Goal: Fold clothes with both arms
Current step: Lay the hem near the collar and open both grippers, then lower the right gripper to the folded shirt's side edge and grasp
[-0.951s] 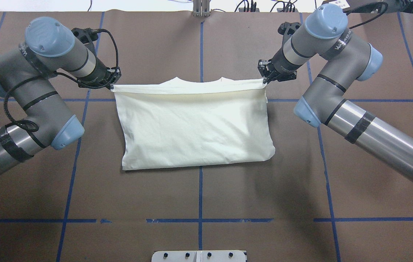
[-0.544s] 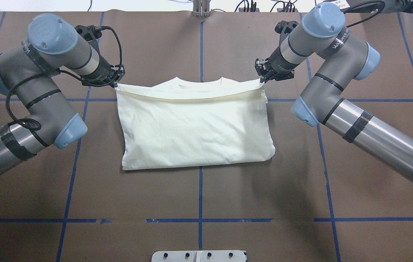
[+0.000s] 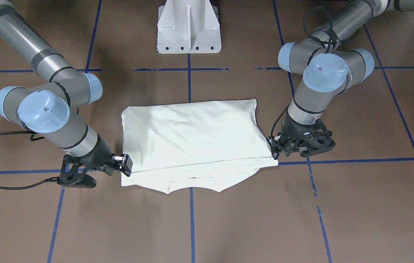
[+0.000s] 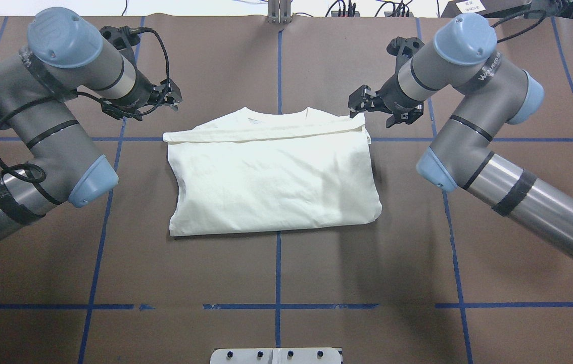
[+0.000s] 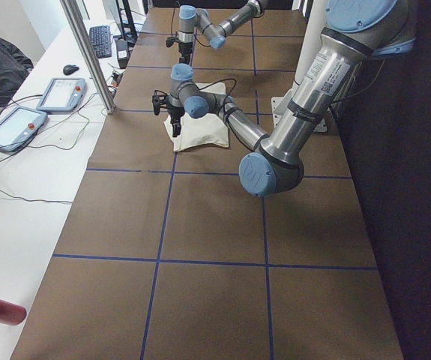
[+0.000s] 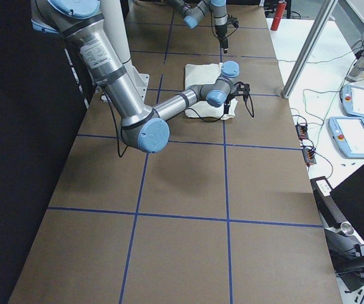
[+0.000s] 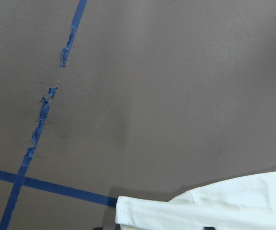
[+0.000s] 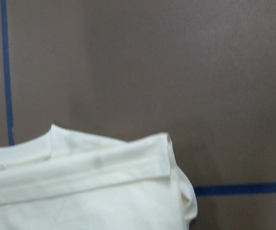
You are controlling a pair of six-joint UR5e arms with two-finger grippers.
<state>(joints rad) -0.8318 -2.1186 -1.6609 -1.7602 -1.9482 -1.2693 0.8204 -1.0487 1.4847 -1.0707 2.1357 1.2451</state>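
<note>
Well, left gripper (image 4: 171,98) and right gripper (image 4: 360,101), jaws apart, hover just beyond the shirt's (image 4: 271,177) collar edge; they should lift straight clear, not dragging the fold.

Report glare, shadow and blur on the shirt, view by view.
Overhead exterior: the shirt is washed out to creamy white mid-panel. Exterior front-facing: similar glare, grey shadow on the corner near the right gripper. Right wrist-mounted: soft focus, hems blurred.

Bright even light, soft shadows, sharp
</note>
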